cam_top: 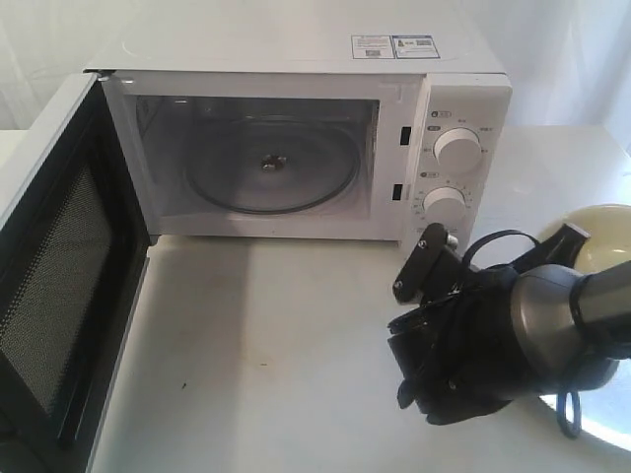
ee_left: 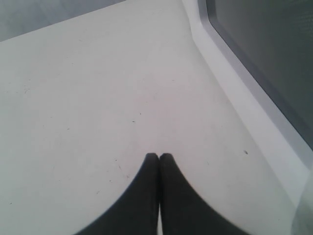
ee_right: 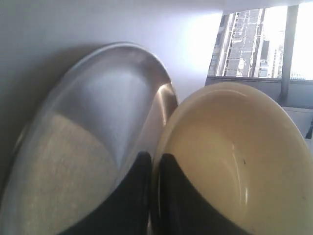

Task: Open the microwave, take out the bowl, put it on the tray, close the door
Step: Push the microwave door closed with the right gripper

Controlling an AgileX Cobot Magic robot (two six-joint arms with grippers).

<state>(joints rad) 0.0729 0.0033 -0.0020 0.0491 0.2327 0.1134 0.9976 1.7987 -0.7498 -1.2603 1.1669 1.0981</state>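
Cream bowl, half hidden behind the arm, is pinched by right tool; left tool closed.

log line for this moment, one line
door: open | microwave: no bowl inside | right gripper: shut on bowl rim, at tray | left gripper: shut, empty

My right arm: grey metal sleeve on black housing, looped black cables; left gripper and right gripper fingers black, tapered, round-tipped.
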